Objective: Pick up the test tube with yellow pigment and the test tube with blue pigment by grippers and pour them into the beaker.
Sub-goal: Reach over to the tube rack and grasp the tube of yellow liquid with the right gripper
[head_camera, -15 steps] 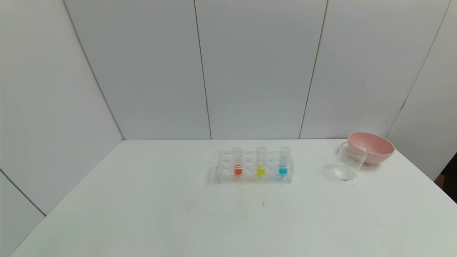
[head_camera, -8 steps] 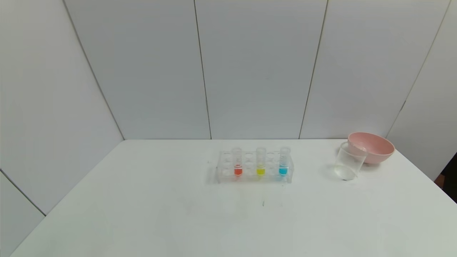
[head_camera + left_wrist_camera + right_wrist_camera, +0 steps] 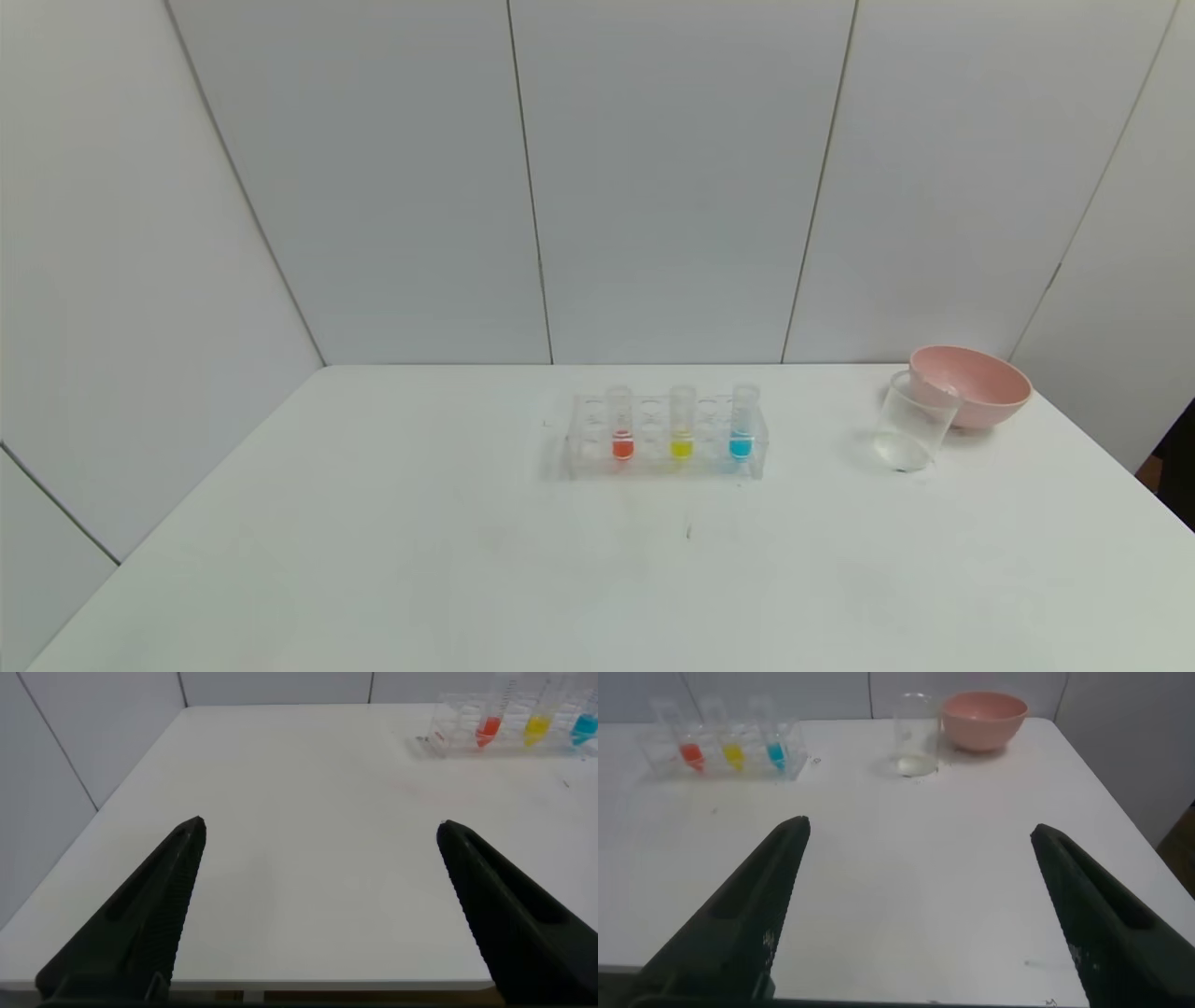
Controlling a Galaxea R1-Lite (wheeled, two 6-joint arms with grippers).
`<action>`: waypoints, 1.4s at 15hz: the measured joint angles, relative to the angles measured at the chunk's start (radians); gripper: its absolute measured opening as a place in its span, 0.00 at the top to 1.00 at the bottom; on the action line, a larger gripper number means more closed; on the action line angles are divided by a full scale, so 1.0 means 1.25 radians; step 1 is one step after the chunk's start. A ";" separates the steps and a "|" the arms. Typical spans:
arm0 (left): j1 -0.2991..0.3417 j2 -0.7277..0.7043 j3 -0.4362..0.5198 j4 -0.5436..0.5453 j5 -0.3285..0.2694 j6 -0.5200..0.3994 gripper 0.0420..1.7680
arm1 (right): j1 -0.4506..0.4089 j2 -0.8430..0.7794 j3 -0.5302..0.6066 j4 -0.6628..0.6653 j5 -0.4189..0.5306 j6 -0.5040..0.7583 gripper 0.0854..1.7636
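Observation:
The tube with yellow pigment [image 3: 681,431] and the tube with blue pigment [image 3: 741,428] stand upright in a clear rack [image 3: 668,461] at the table's middle. The clear beaker [image 3: 913,421] stands to the right, in front of the pink bowl. Neither arm shows in the head view. My left gripper [image 3: 320,826] is open and empty over the table's near left edge; the yellow tube [image 3: 536,726] and blue tube [image 3: 584,726] lie far ahead. My right gripper [image 3: 920,823] is open and empty near the front edge, facing the yellow tube [image 3: 733,754], blue tube [image 3: 775,752] and beaker [image 3: 915,734].
A tube with orange-red liquid [image 3: 622,432] stands in the rack left of the yellow one. A pink bowl [image 3: 971,384] sits at the back right, touching or just behind the beaker. White wall panels close the back and both sides.

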 joint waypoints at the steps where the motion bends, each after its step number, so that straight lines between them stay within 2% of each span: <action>1: 0.000 0.000 0.000 0.000 0.000 0.000 0.00 | 0.016 0.046 -0.016 -0.039 0.004 0.009 0.03; 4: 0.000 0.000 0.000 0.000 0.000 0.000 0.00 | 0.069 0.215 -0.033 -0.199 0.009 0.019 0.03; 9: 0.000 0.000 0.000 0.000 0.000 0.000 0.00 | 0.116 0.512 -0.049 -0.371 0.010 0.015 0.03; 11: 0.000 0.000 0.000 0.000 0.000 0.000 0.00 | 0.142 0.625 -0.056 -0.470 -0.019 0.014 0.03; 13: 0.000 0.000 0.000 0.000 0.000 0.000 0.00 | 0.183 0.720 -0.063 -0.545 -0.079 0.017 0.03; 15: 0.000 0.000 0.000 0.000 0.000 0.000 0.00 | 0.250 0.781 -0.068 -0.558 -0.121 0.017 0.03; 17: 0.000 0.000 0.000 0.000 0.000 0.000 0.00 | 0.315 0.824 -0.072 -0.554 -0.202 0.025 0.03; 21: 0.000 0.000 0.000 0.000 0.000 0.000 0.00 | 0.445 0.900 -0.106 -0.550 -0.308 0.140 0.03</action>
